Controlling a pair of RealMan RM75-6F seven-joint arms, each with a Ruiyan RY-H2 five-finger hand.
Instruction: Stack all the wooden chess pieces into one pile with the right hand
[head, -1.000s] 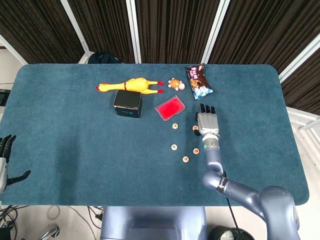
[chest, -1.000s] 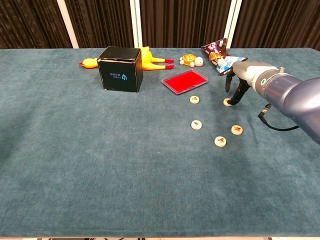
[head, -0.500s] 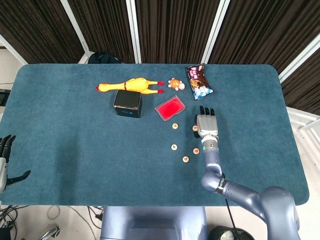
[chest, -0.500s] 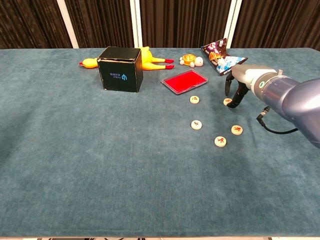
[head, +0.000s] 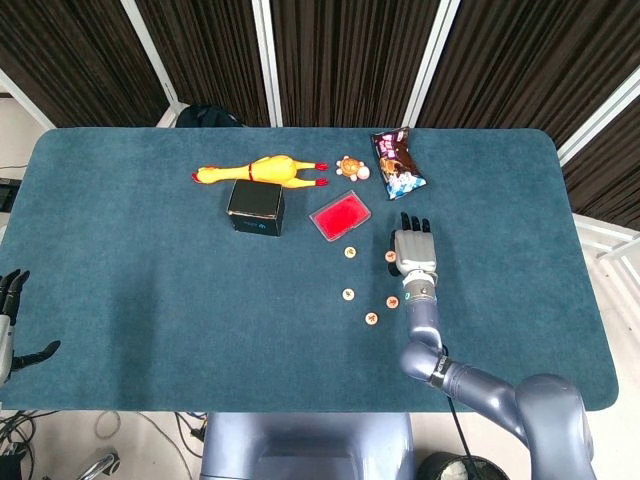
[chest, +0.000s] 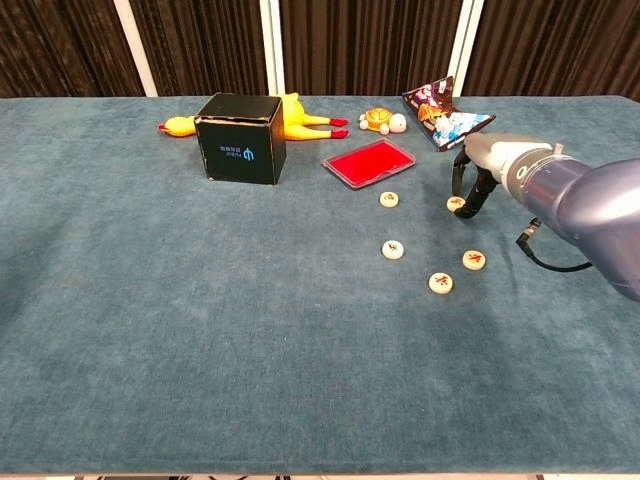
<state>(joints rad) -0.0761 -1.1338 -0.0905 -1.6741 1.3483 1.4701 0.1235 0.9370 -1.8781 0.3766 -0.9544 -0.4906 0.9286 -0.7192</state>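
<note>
A robot lab or test room: a table (head: 120, 260) covered in blue cloth stands before dark curtains (head: 340, 60) with white posts, and odd test props lie on it, a rubber chicken (head: 262, 171), black box (head: 254, 205), snack bag (head: 398, 160).

Free room and obstacles on the blue surface (head: 150, 290). The near and left stretches lie open in both views. Far-centre obstacles: black box (chest: 238, 137), the tallest, with the yellow rubber chicken (head: 262, 170) just behind it; flat red tray (chest: 368, 163); turtle toy (chest: 380, 121); snack bag (chest: 441, 112). The right hand (chest: 474, 178) stands fingers-down right of the tray and in front of the bag, over the farthest chess piece (chest: 455, 203). Four more low wooden pieces, at (chest: 389, 199), (chest: 393, 249), (chest: 474, 260) and (chest: 441, 283), lie well apart, with gaps between them. The left hand (head: 12, 320) hangs off the surface's left edge.
</note>
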